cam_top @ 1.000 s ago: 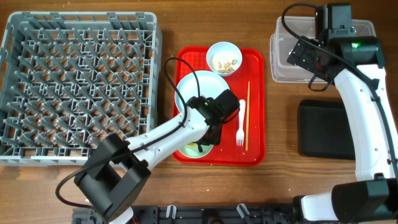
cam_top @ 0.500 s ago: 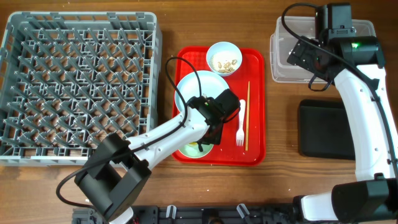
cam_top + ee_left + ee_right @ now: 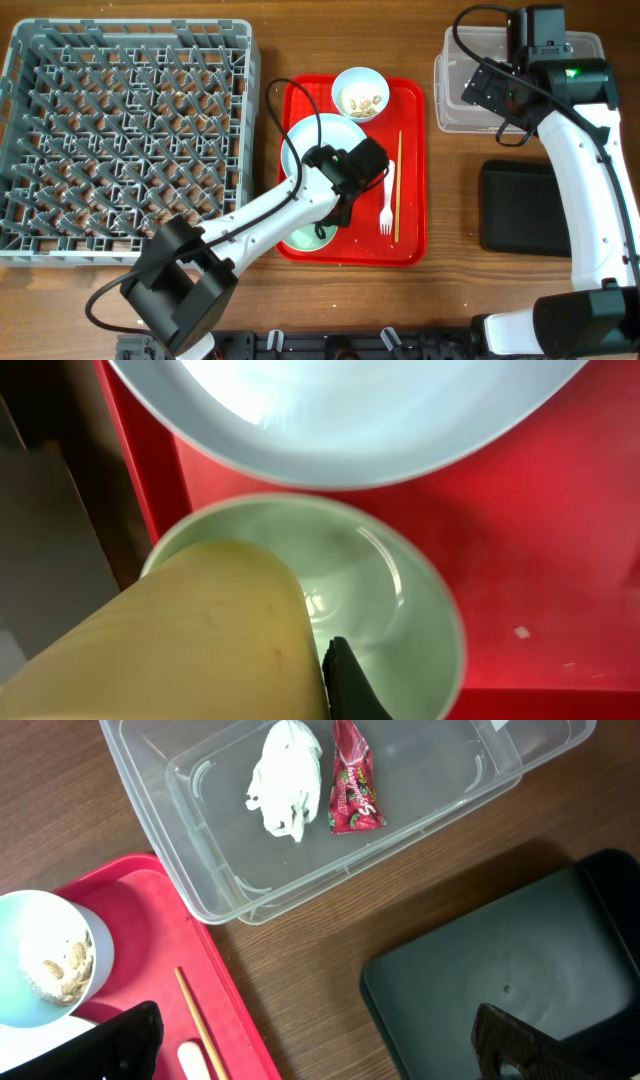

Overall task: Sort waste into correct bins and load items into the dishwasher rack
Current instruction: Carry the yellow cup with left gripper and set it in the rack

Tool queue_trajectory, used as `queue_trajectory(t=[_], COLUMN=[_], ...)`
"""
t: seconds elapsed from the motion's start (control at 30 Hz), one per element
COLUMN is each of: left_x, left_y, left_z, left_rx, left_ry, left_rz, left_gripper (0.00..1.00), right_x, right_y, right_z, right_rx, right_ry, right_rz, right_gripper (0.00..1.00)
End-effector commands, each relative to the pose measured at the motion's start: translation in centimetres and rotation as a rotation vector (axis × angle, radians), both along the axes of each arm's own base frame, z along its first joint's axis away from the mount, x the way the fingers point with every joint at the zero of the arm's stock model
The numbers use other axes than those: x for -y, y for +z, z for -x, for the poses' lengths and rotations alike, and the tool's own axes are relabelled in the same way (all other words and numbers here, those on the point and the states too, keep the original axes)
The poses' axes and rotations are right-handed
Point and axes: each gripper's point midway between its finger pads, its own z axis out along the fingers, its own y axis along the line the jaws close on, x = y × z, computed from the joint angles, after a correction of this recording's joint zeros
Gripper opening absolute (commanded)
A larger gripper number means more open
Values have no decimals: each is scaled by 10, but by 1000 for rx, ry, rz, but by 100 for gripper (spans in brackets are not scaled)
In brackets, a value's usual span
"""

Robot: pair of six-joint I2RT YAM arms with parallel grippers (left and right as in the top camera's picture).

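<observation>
My left gripper (image 3: 345, 192) is over the red serving tray and shut on the small yellow cup (image 3: 190, 640), held just above the mint bowl (image 3: 400, 585); the cup is hidden in the overhead view. The mint bowl (image 3: 305, 236) sits at the tray's front left, with the light blue plate (image 3: 318, 143) behind it. A white bowl (image 3: 360, 92) holds beige food scraps. The white fork (image 3: 387, 207) and chopsticks (image 3: 397, 185) lie on the tray's right side. My right gripper (image 3: 320, 1045) is open and empty. The clear tub (image 3: 200, 840) holds the white tissue (image 3: 285, 778) and red wrapper (image 3: 350, 780).
The grey dishwasher rack (image 3: 125, 140) fills the left of the table and holds nothing. The flat black tray (image 3: 522, 207) lies in front of the clear tub (image 3: 452, 100) at the right. The red serving tray (image 3: 410, 150) is in the middle.
My left gripper has moved slightly up and away with the yellow cup, uncovering more of the mint bowl. The right arm has not moved.
</observation>
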Motion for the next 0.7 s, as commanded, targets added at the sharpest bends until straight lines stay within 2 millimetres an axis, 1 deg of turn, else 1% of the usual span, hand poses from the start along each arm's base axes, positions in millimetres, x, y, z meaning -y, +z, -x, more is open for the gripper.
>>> queue_trajectory(t=[0.0, 0.07, 0.13, 0.2, 0.27, 0.3, 0.33, 0.4, 0.47, 0.53, 0.57, 0.63, 0.67], left_x=[11, 16, 20, 18, 3, -2, -12, -37, -62, -75, -86, -97, -104], left_y=[22, 34, 50, 71, 100, 107, 118, 133, 140, 144, 146, 148, 151], left_z=[-16, -19, -22, -29, -44, -48, -55, -69, -81, -91, -101, -113, -124], left_rx=[62, 69, 91, 139, 239, 265, 296, 331, 329, 317, 306, 289, 276], left_ry=[8, 9, 17, 22, 54, 68, 96, 202, 307, 374, 431, 494, 529], left_rz=[19, 42, 66, 70, 42, 38, 43, 72, 128, 190, 256, 347, 433], left_gripper=[4, 4, 4, 4, 4, 4, 4, 4, 4, 4, 4, 4, 4], right_x=[2, 2, 2, 2, 2, 2, 2, 2, 2, 2, 2, 2, 2], right_y=[8, 8, 8, 8, 8, 8, 8, 8, 8, 8, 8, 8, 8], right_z=[2, 2, 2, 2, 2, 2, 2, 2, 2, 2, 2, 2, 2], right_rx=[23, 23, 23, 23, 23, 23, 23, 23, 23, 23, 23, 23, 23], right_ry=[3, 3, 3, 3, 3, 3, 3, 3, 3, 3, 3, 3, 3], right_rz=[21, 21, 21, 21, 21, 21, 21, 21, 21, 21, 21, 21, 21], right_gripper=[100, 100, 100, 100, 100, 100, 100, 100, 100, 100, 99, 100, 100])
